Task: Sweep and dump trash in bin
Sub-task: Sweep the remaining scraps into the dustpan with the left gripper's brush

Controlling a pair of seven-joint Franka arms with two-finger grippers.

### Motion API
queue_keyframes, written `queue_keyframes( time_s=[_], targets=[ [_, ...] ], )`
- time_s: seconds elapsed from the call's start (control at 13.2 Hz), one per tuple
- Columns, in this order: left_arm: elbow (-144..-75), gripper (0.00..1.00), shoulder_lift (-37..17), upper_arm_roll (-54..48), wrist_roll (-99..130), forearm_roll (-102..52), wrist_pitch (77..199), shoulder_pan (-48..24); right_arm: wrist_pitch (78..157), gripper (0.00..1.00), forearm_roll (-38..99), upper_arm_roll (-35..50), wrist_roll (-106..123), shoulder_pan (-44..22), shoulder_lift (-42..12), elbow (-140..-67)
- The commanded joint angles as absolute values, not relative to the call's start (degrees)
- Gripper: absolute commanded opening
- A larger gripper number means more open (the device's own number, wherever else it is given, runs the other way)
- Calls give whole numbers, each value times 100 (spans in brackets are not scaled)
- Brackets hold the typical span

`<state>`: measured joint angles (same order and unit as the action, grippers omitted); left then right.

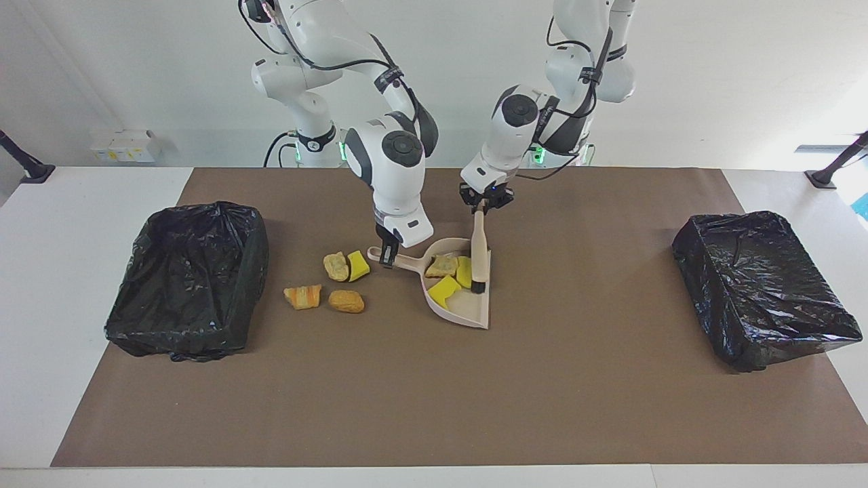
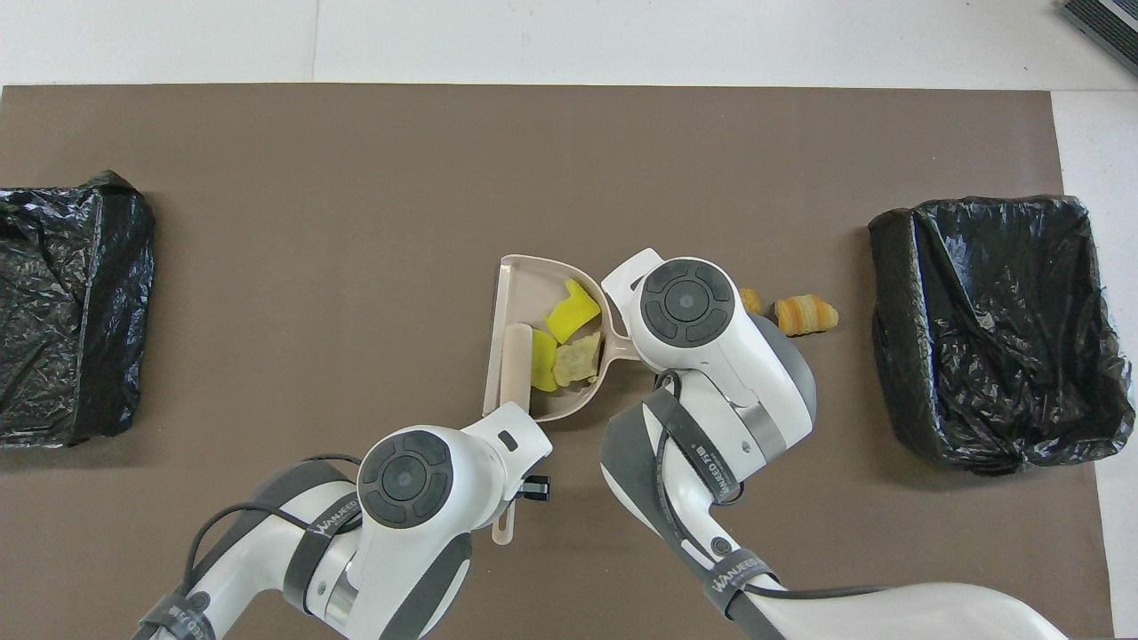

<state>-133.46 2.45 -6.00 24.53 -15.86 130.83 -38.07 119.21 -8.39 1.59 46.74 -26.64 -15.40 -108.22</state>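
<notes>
1. left pincer is clamped on the top of the brush handle; the bristles stand at the dustpan mouth. right pincer is clamped on the dustpan handle, pan flat on the surface.
2. trash: three scraps sit in the pan, a yellow sponge chunk, a second yellow piece and a tan bread lump. four are loose on the mat at the handle end, toward the right arm's end: a tan lump touching a yellow chunk, a striped croissant-like piece and an orange lump.
3. risk: the loose four lie at the pan's closed end, not its mouth. sweeping them in likely needs the pan turned or moved; tilt it and the three inside could slide out.
4. risk: the brush is held high on the handle, so sideways load may twist it in the grip.
5. risk: the arms are close together over the pan; reaching the brush across to the loose scraps could clash with the right wrist.
6. risk: light sponge may bounce off the bristles instead of rolling.
7. surface: white, covered by a brown mat. one black-bagged bin at the right arm's end, another bin at the left arm's end.
8. room: plain white wall, a power strip near the wall, dark clamp stands at the corners.
</notes>
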Motion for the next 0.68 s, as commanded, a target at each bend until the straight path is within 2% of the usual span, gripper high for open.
queue_keyframes(
  time_s=[0.0, 0.23, 0.38, 0.61],
  targets=[
    [-13088, 0, 158, -510, 2258, -1898, 12894, -4077, 12050, 0, -976, 193, 4605, -2610, -1512, -10881],
    [-13078, 0, 210, -431, 2259, -1820, 12552, -3894, 12059, 0, -976, 193, 4605, -2610, -1512, -10881],
    [-13069, 0, 403, -431, 2276, -1592, 12306, -3316, 12059, 0, -976, 193, 4597, -2602, -1512, -10881],
    [-13069, 0, 580, -431, 2285, -1327, 12042, -2989, 12059, 0, -976, 193, 4605, -2593, -1512, -10881]
  ],
)
